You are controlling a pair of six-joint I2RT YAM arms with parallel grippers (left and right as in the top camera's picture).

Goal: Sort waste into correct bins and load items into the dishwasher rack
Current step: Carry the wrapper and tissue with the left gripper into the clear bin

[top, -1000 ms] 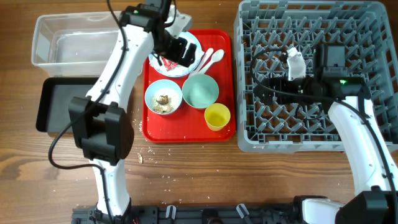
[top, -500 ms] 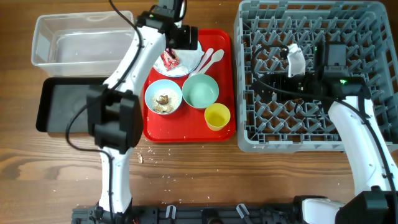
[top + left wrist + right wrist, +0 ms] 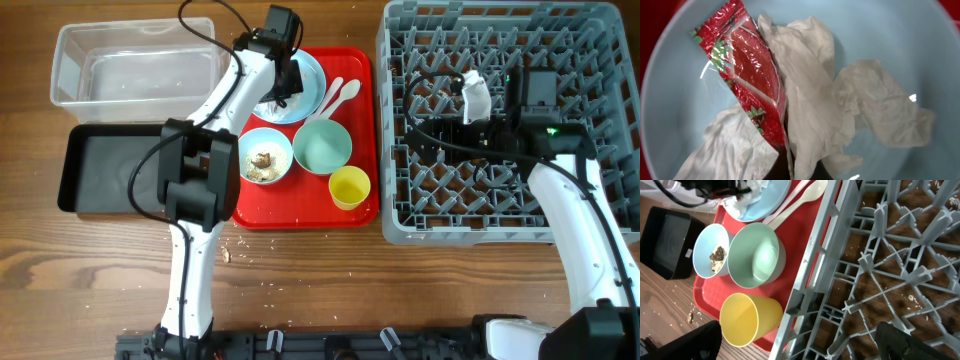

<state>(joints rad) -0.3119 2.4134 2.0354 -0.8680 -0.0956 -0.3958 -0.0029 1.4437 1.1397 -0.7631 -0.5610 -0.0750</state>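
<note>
The red snack wrapper [image 3: 742, 75] and crumpled white paper [image 3: 810, 100] lie on the pale blue plate [image 3: 920, 45]. My left gripper [image 3: 802, 172] is down on that plate [image 3: 310, 75] and shut on the wrapper's lower end, with paper bunched against it. From overhead the left gripper [image 3: 282, 95] covers the waste. One blue bowl [image 3: 265, 158] holds brown food scraps, the other bowl [image 3: 322, 147] looks empty. A yellow cup [image 3: 350, 187] stands beside them. White spoons [image 3: 340, 95] lie by the plate. My right gripper [image 3: 795, 347] hangs open over the grey rack's [image 3: 500, 200] left wall.
All the dishes sit on a red tray [image 3: 300, 215]. A clear tub [image 3: 130, 65] stands at the back left, with a black tray [image 3: 105, 170] just in front of it. Crumbs [image 3: 225, 255] are scattered on the wooden table near the red tray's front corner.
My left gripper has come down onto the plate and closed from open onto the wrapper. The right arm has stayed where it was.
</note>
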